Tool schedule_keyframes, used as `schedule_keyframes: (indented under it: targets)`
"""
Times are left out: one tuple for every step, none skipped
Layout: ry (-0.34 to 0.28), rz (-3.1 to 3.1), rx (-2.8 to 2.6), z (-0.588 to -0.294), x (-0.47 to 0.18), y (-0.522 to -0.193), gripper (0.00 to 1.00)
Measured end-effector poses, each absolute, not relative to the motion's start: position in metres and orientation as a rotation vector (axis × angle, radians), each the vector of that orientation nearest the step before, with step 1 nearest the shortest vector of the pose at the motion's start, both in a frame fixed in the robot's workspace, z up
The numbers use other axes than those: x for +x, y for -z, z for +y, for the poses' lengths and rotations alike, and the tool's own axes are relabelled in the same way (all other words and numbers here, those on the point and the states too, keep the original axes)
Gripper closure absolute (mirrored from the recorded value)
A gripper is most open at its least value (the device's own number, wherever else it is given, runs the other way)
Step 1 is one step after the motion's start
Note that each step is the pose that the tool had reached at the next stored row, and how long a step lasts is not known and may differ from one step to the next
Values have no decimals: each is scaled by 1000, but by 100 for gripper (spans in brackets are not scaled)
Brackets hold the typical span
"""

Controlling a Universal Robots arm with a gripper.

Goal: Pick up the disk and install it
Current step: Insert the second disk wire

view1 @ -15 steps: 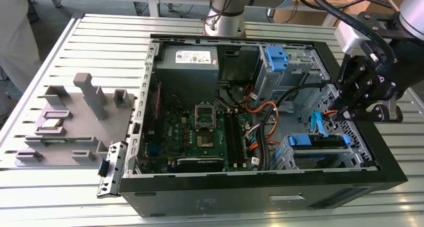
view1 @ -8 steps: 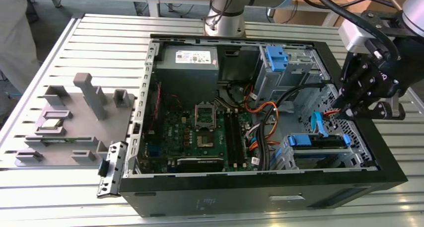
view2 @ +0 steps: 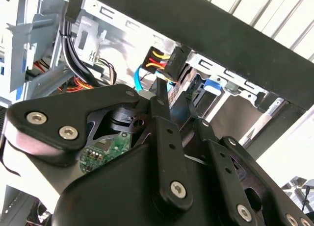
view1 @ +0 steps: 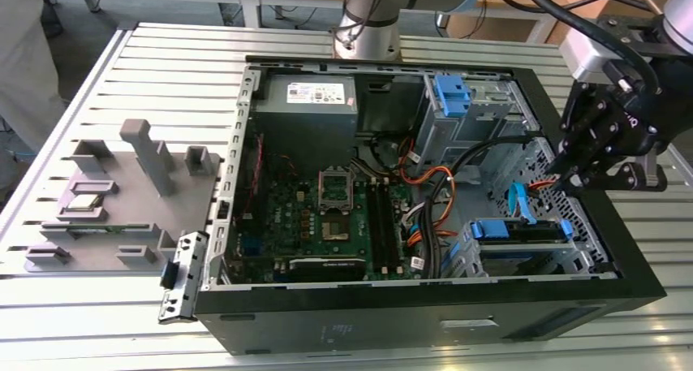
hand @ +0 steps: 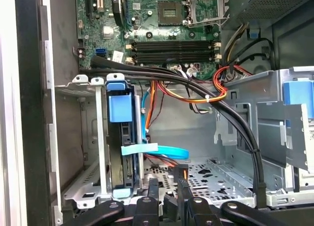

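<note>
The fingers point(hand: 153, 189) of the gripper point(hand: 168, 184) are drawn close together, with only a slim gap between them, and nothing is plainly clamped. In the second wrist view, a black power connector point(view2: 170, 64) with yellow, red and black wires is seen just ahead of the tips, probably because cabling is being attended to. The disk point(hand: 120, 152) is seated upright in its drive cage point(hand: 93, 138), with the blue carrier tab point(hand: 120, 106) outward for easy pulling. A light-blue data cable point(hand: 154, 150) is draped across it. In the exterior view, the gripper is held at 3 o'clock over the open computer case point(view1: 433, 322), and the disk at 4 o'clock. The case is laid flat on the slotted desk point(view1: 162, 62) so that its bays are reachable from above.
</note>
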State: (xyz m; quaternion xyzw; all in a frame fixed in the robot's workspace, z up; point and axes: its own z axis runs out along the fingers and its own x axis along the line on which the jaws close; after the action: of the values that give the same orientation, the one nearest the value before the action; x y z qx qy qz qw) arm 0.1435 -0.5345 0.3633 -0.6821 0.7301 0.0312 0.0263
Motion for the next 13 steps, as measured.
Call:
schedule_keyframes:
  targets:
    - [-96,2256,-2108,-534,144,-363,70]
    - [-96,2256,-2108,-533,145,-363,70]
    - [-97,2256,-2108,-533,146,-363,70]
    - [-97,2256,-2108,-532,147,-363,70]
    - [-97,2256,-2108,-531,148,-363,70]
    - [-97,2257,-2108,-531,149,-363,70]
    - [-97,2257,-2108,-530,149,-363,70]
    - [-97,2257,-2108,-529,150,-363,70]
    - [-98,2257,-2108,-529,151,-363,70]
    - [-98,2257,-2108,-528,152,-363,70]
    - [-99,2258,-2109,-528,153,-362,70]
    - [-100,2258,-2109,-528,154,-362,70]
    - [-101,2259,-2110,-527,156,-362,70]
